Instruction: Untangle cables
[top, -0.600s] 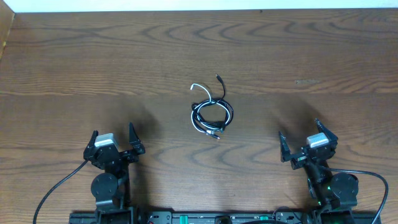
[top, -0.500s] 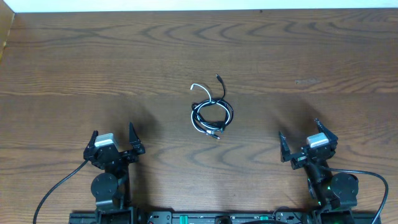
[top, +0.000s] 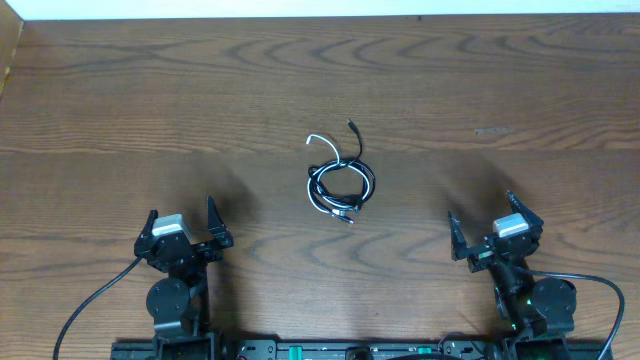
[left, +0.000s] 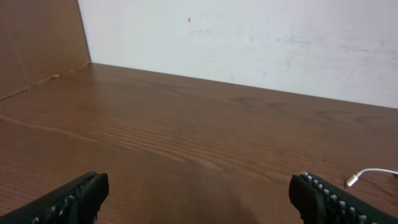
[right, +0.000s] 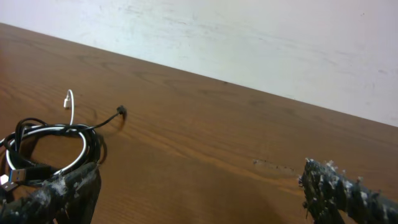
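A black cable and a white cable lie coiled together (top: 339, 182) in the middle of the wooden table, with a white plug end (top: 311, 139) and a black plug end (top: 352, 125) sticking out toward the far side. The coil also shows at the left of the right wrist view (right: 53, 146). Only the white plug tip shows in the left wrist view (left: 354, 181). My left gripper (top: 180, 222) is open and empty at the near left. My right gripper (top: 482, 225) is open and empty at the near right. Both are well short of the coil.
The table (top: 150, 120) is brown wood. A white wall (left: 249, 43) runs along its far edge. A brown side panel (left: 37, 43) stands at the far left. Thicker black arm wires (top: 95, 300) trail off near the front edge.
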